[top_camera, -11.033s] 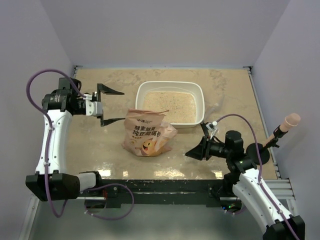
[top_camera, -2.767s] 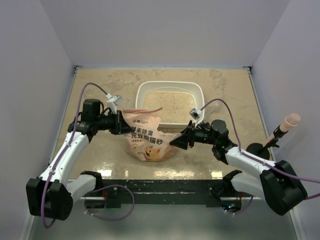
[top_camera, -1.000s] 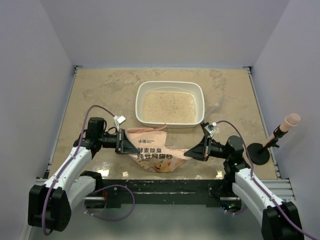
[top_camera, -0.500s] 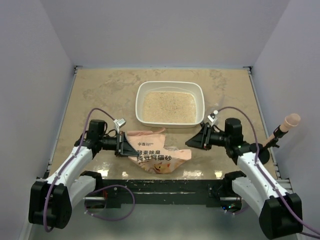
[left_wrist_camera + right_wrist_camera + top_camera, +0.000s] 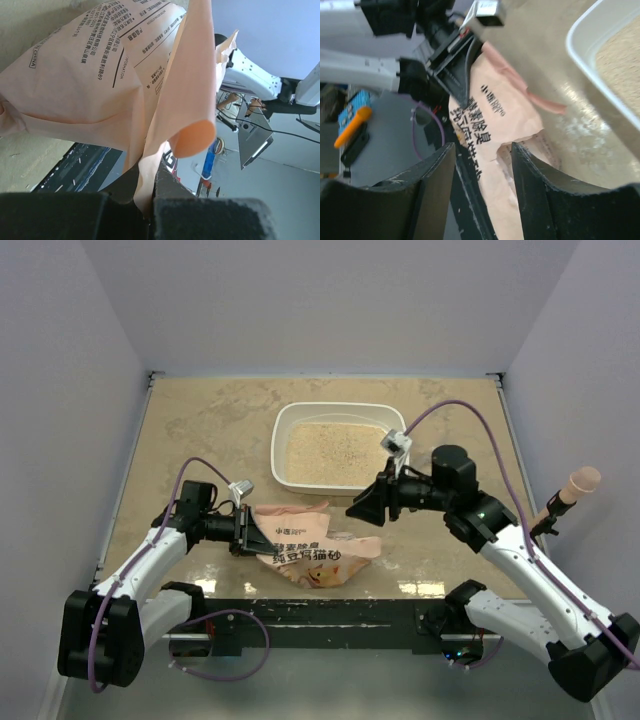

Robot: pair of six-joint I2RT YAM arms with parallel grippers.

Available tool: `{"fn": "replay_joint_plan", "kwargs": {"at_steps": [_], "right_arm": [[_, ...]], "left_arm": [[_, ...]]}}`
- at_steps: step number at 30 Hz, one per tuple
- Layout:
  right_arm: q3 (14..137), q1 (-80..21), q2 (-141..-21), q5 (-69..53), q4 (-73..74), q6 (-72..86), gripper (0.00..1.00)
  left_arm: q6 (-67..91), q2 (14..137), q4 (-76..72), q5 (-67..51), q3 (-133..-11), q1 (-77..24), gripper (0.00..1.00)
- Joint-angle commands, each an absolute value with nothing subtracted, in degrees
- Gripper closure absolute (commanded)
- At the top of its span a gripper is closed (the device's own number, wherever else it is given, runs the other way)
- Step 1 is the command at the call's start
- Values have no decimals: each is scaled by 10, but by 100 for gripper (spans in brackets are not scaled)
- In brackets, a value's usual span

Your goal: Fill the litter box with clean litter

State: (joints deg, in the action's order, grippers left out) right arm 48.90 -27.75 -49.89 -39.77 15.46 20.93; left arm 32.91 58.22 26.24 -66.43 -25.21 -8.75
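The left gripper (image 5: 145,202) has its jaws closed tightly on a thin edge of the orange-pink bag (image 5: 312,545), at the bag's left end, close to the near edge of the table (image 5: 200,430). The bag stands crumpled on the table, with the printed side to the front. The right gripper (image 5: 362,508) has its fingers apart and holds nothing. It hangs above the right end of the bag, between the bag and the litter box (image 5: 340,407). The litter box sits behind the bag, near the middle of the table, not touching it. The clean litter (image 5: 335,452) covers its bottom as a pale beige layer.
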Motion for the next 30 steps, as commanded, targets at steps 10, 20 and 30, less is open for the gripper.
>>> {"fn": "replay_joint_plan", "kwargs": {"at_steps": [10, 20, 30], "right_arm": [[525, -514, -583, -215, 234, 137, 46], [517, -546, -613, -174, 235, 140, 47], [502, -577, -638, -171, 240, 150, 48]], "left_arm": [[290, 600, 314, -632, -289, -91, 100], [291, 600, 310, -634, -290, -91, 100], [292, 605, 308, -635, -298, -91, 100]]}}
